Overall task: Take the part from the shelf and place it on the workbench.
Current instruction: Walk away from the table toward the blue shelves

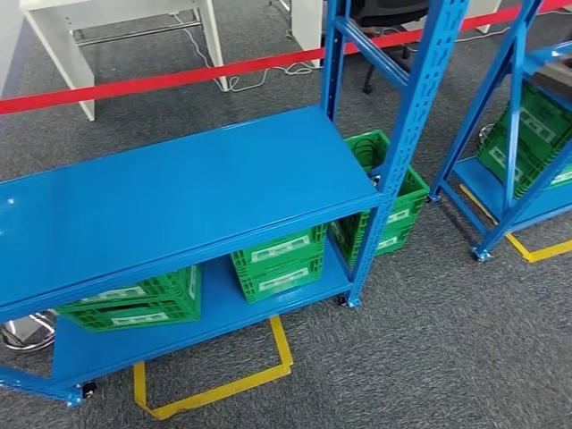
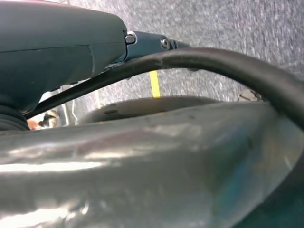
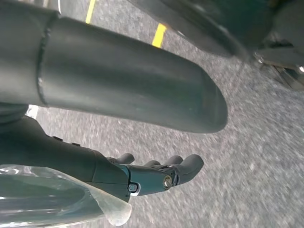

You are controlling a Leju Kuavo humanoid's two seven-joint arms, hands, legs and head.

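Two blue steel shelf racks: one near (image 1: pixel 169 192), one at the right (image 1: pixel 519 107). Four stacks of green slatted plastic crates counted: two on the near rack's bottom shelf (image 1: pixel 145 299) (image 1: pixel 280 259), one behind its right end (image 1: pixel 394 201), one on the second rack (image 1: pixel 529 134). One red barrier tape (image 1: pixel 169 79).

Blue shelf (image 1: pixel 169 192) cut off at the left edge of the head view, its top board hiding most of the green crates (image 1: pixel 280 259) below. Second shelf (image 1: pixel 512 116) cut off at the right edge. White table (image 1: pixel 64 36) cut off at the top. Labels on the crates too small to read. Left hand (image 2: pixel 150 45) mostly hidden behind a shiny blurred shape; fingers not clear. Right hand (image 3: pixel 157 173) partly hidden, floor (image 3: pixel 251 166) behind it blurred.
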